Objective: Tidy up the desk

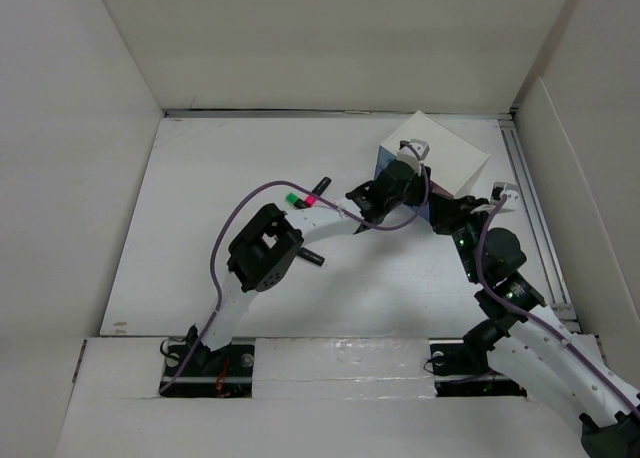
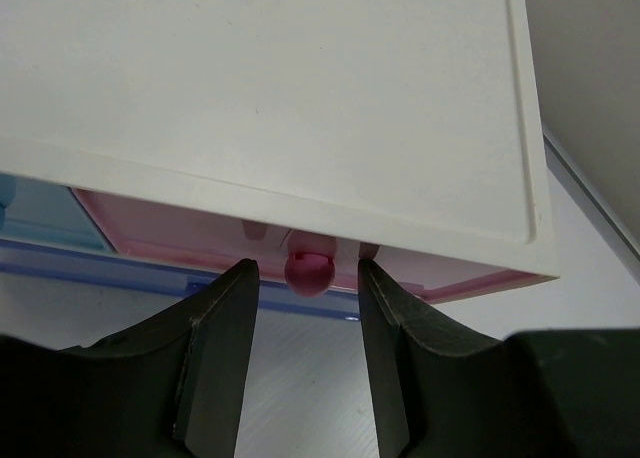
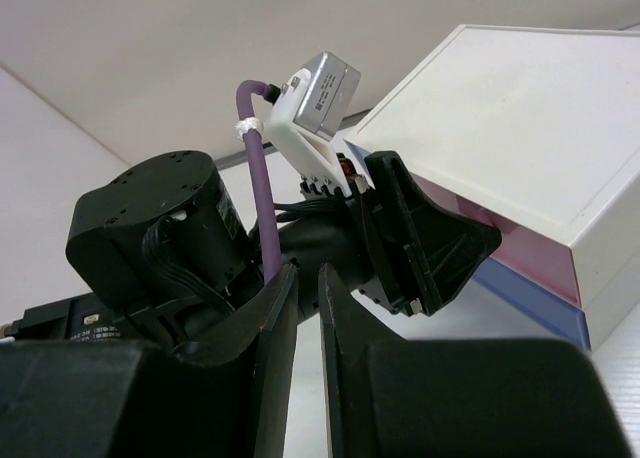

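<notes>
The desk [image 1: 220,198] is a wide white tabletop. A small white drawer box [image 1: 445,150] stands at its back right. My left gripper [image 2: 305,290] is open at the box's front. The round pink knob [image 2: 310,271] of the pink drawer [image 2: 160,230] sits between its fingertips, with a gap on each side. In the top view the left gripper [image 1: 398,186] is against the box. My right gripper [image 3: 305,275] is shut to a thin gap and empty, just right of the left one [image 3: 430,246] and high beside the box [image 3: 510,128]. It also shows in the top view [image 1: 445,213].
A blue drawer [image 2: 120,266] lies under the pink one, and a light blue one [image 2: 30,206] to its left. A black pen [image 1: 321,183] lies near the desk's middle. White walls enclose the desk; a rail [image 1: 530,198] runs along its right edge.
</notes>
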You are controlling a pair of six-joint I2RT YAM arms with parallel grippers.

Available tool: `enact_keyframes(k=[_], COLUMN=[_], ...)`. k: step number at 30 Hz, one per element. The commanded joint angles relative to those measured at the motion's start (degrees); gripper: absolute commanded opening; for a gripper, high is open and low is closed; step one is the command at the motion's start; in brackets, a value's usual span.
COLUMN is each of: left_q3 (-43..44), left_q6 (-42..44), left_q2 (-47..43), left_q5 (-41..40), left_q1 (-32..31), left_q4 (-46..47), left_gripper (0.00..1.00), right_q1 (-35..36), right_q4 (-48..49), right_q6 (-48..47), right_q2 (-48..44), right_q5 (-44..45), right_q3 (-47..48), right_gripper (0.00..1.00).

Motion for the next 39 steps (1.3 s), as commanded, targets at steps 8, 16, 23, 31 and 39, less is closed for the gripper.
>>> enact_keyframes(k=[8, 16, 23, 31, 39], left_q3=[4.11, 4.55, 0.51, -7.58, -15.3], left_q6=[2.0, 1.82, 1.3, -0.2, -1.69], left_q2=[1.05, 0.97, -2.54, -10.36, -14.5], left_q5=[0.75, 1.28, 1.28, 3.56, 4.79], left_q1=[0.01, 0.01, 0.01, 0.01, 0.01], left_q4=[0.01, 0.01, 1.75, 5.19, 6.25], left_gripper=[0.33, 0.13, 0.0, 0.0, 0.0], right_q1=[0.62, 0.62, 0.62, 0.62, 0.62], right_q4=[1.41, 1.4, 1.49, 1.49, 1.4], right_q6=[-0.24, -0.24, -0.32, -0.33, -0.15], right_q2=[-0.45, -0.01, -0.18, -0.1, 0.17], right_q5=[-1.0, -0.82, -0.12, 0.32, 0.58], right_q3=[-0.16, -0.16, -0.25, -0.25, -0.17], right_gripper=[0.21, 0.21, 0.2, 0.21, 0.2])
